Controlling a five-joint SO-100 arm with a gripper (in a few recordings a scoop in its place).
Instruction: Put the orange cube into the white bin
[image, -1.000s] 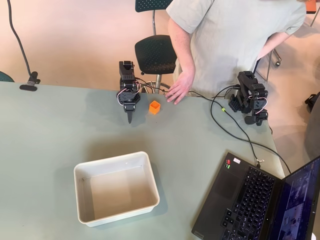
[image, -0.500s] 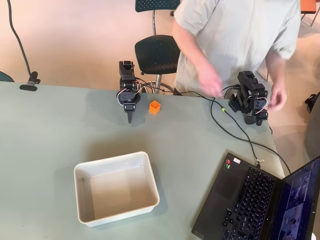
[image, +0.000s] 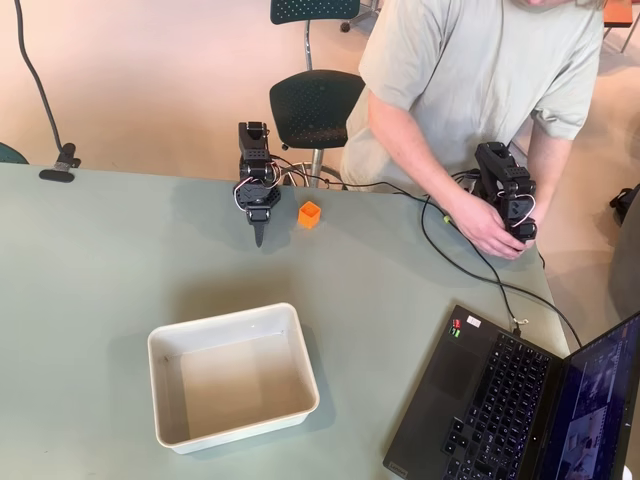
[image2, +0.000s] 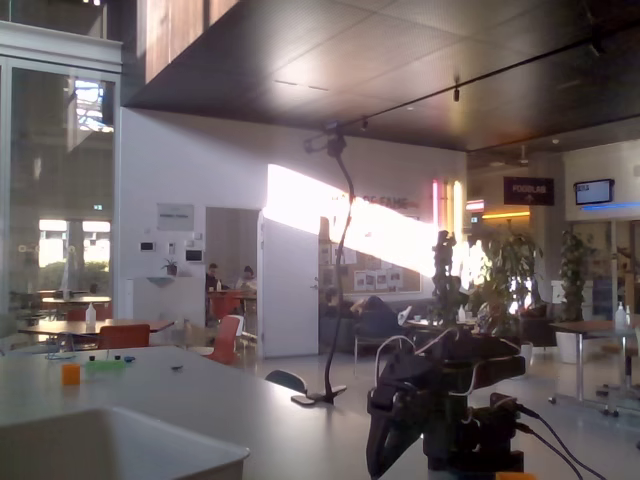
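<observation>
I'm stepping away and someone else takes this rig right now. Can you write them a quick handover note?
Hand: hanging at the table's far edge, holding nothing; shut.
Orange cube: on the table just right of the hand in the overhead view, not touching it.
White bin: nearer the camera, with nothing in it.
Done: nothing yet.
Left: grasp the cube, carry it over the bin, release.

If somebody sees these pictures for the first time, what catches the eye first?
In the overhead view, the small bright orange plastic cube stands out on the grey-green table, just right of the black robot arm's gripper. Nearer the camera sits the shallow white plastic bin. At the far edge, a person's hand grips a second arm.
</observation>
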